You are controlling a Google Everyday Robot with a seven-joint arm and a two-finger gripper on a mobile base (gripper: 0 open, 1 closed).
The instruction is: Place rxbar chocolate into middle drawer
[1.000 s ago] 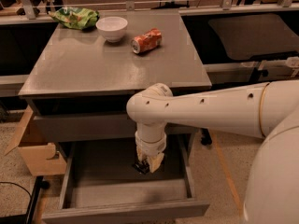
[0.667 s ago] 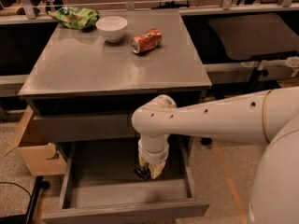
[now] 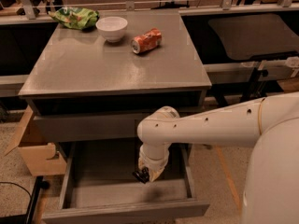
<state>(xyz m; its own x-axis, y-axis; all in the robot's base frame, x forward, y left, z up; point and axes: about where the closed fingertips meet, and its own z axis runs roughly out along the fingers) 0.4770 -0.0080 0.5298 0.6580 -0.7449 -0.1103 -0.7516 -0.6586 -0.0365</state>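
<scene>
The middle drawer (image 3: 100, 192) is pulled out below the grey cabinet top, showing its flat grey floor, low side walls and front lip. My gripper (image 3: 141, 175) hangs from the white arm (image 3: 210, 125) and reaches down into the drawer, just above the floor near its middle. A small dark shape shows at the gripper's tip; I cannot tell whether it is the rxbar chocolate. No bar shows lying on the drawer floor or on the cabinet top.
On the cabinet top (image 3: 93, 64) stand a white bowl (image 3: 111, 28), a crushed orange can (image 3: 146, 40) and a green crinkly bag (image 3: 74, 17). A cardboard box (image 3: 30, 148) sits on the floor at the left. A dark table (image 3: 252, 31) stands at the right.
The gripper has sunk a little lower into the drawer, and the arm's elbow has shifted slightly to the right. Nothing on the cabinet top has moved.
</scene>
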